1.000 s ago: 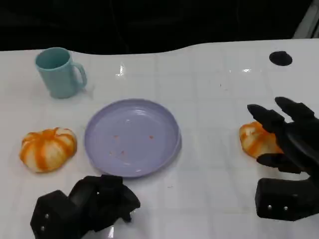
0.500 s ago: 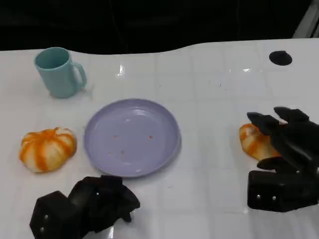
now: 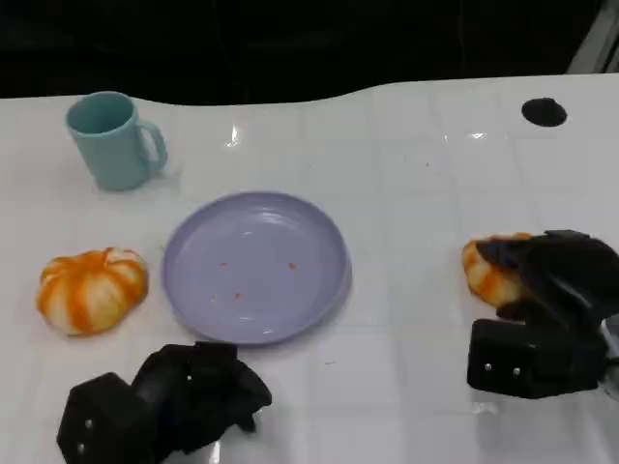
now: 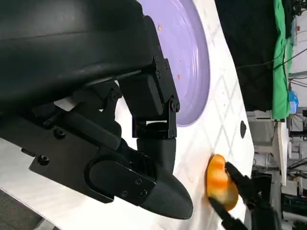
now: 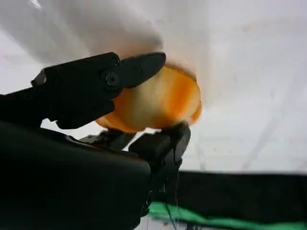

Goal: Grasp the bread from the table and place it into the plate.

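Note:
One orange-striped bread [image 3: 486, 272] lies on the white table at the right, and my right hand [image 3: 546, 290] has its fingers folded over it. In the right wrist view the bread [image 5: 158, 103] sits between the thumb above and two fingers below it. A second striped bread [image 3: 92, 289] lies at the left, beside the empty lilac plate [image 3: 184, 290]. My left hand [image 3: 184, 396] rests near the table's front edge with its fingers curled in, holding nothing. The left wrist view shows the plate [image 4: 192, 62] and the far bread [image 4: 218, 182].
A teal mug [image 3: 114, 140] stands at the back left. A small black disc [image 3: 544, 112] lies at the back right. Bare white table stretches between the plate and the right bread.
My right hand has dropped lower and its fingers are closing down over the right bread. The left hand, plate, mug and left bread have stayed in place.

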